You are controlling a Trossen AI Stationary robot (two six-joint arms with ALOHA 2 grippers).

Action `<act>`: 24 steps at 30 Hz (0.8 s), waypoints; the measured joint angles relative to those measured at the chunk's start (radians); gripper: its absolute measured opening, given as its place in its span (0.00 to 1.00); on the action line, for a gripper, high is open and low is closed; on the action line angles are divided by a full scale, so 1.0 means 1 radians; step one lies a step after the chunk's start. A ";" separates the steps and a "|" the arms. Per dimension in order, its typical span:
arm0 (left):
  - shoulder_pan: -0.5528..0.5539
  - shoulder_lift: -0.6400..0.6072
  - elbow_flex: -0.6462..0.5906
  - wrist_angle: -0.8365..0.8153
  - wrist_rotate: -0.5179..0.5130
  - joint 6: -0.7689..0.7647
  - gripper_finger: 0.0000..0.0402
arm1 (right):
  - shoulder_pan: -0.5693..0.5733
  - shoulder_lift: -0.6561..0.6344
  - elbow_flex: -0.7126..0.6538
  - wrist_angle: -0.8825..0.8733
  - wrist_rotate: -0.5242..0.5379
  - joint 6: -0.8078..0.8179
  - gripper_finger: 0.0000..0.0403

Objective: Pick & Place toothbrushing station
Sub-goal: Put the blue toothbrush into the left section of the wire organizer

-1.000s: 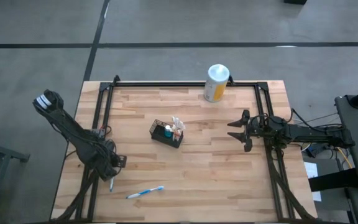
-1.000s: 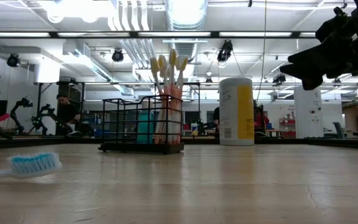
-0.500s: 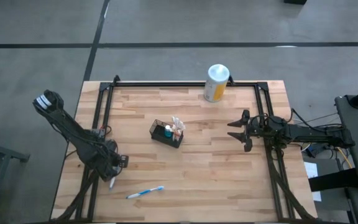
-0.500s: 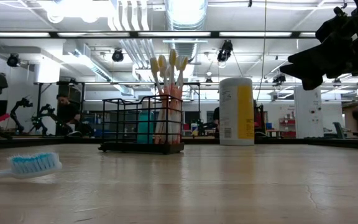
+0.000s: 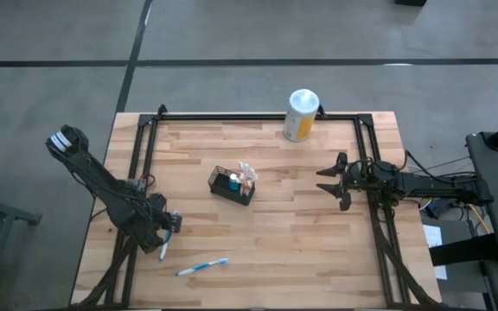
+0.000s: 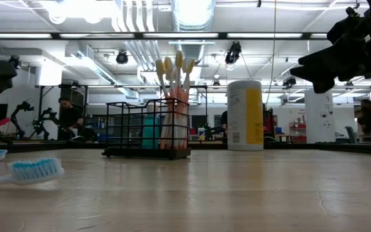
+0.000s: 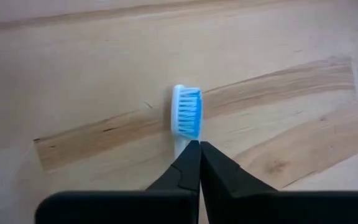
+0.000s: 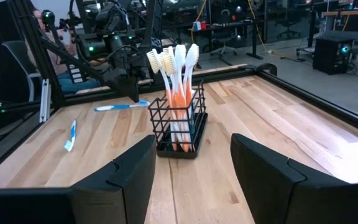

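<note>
While left end effector (image 5: 164, 244) is pinching blue-bristled toothbrush (image 7: 186, 118) at surface's (image 5: 318, 250) 8 o'clock corner, wire-mesh basket (image 5: 232, 185) is sitting near centre, brushes upright inside. Right end effector (image 5: 327, 180) is hovering at 3 o'clock, fingers spread, gripping nothing. Second toothbrush (image 5: 201, 267) is lying toward 7 o'clock.

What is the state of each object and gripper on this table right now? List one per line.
left gripper: shut on a toothbrush
right gripper: open, empty
wire-mesh basket: upright, holding toothbrushes
second toothbrush: lying flat on the table
white-topped canister: upright, lid on
</note>
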 joint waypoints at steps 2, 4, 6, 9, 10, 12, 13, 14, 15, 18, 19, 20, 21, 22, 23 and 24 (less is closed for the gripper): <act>0.000 0.000 0.000 -0.004 0.001 0.000 0.03 | 0.000 0.000 0.000 0.000 0.000 0.000 0.50; 0.000 0.000 0.000 -0.006 0.013 0.000 0.06 | 0.000 0.000 0.000 0.000 0.000 0.000 0.50; 0.000 0.000 0.000 -0.013 0.025 -0.001 0.09 | 0.000 0.000 0.000 0.000 0.000 0.000 0.50; 0.000 0.000 0.000 -0.025 0.024 -0.002 0.13 | 0.000 0.000 0.000 0.000 0.000 0.000 0.50; 0.000 0.000 -0.002 -0.030 0.025 -0.002 0.15 | 0.000 0.000 0.000 0.000 0.000 0.000 0.50; 0.001 0.000 -0.012 -0.031 0.024 -0.014 0.18 | 0.000 0.000 0.000 0.000 0.000 0.000 0.50; 0.001 0.000 -0.017 -0.031 0.024 -0.024 0.19 | 0.000 0.000 0.000 0.000 0.000 0.000 0.50; 0.001 0.000 -0.022 -0.030 0.024 -0.029 0.20 | 0.000 0.000 0.000 0.000 0.000 0.000 0.50; 0.002 0.000 -0.028 -0.024 0.024 -0.031 0.22 | 0.000 0.000 0.000 0.000 0.000 0.000 0.50; 0.005 0.000 -0.043 -0.019 0.023 -0.032 0.24 | 0.000 0.000 0.000 0.000 0.000 0.000 0.50; 0.007 0.000 -0.045 -0.018 0.022 -0.032 0.25 | 0.000 0.000 0.000 0.000 0.000 0.000 0.50; 0.008 0.000 -0.045 -0.015 0.019 -0.031 0.25 | 0.000 0.000 0.000 0.000 0.000 0.000 0.50; 0.008 0.000 -0.045 -0.013 0.015 -0.026 0.25 | 0.000 0.000 0.000 0.000 0.000 0.000 0.50; 0.010 0.000 -0.045 -0.012 0.011 -0.019 0.25 | 0.000 0.000 0.000 0.000 0.000 0.000 0.50; 0.010 0.000 -0.045 -0.012 0.008 -0.015 0.25 | 0.000 0.000 0.000 0.000 0.000 0.000 0.50; 0.010 0.000 -0.046 -0.010 0.008 -0.009 0.25 | 0.000 0.000 0.000 0.000 0.000 0.000 0.50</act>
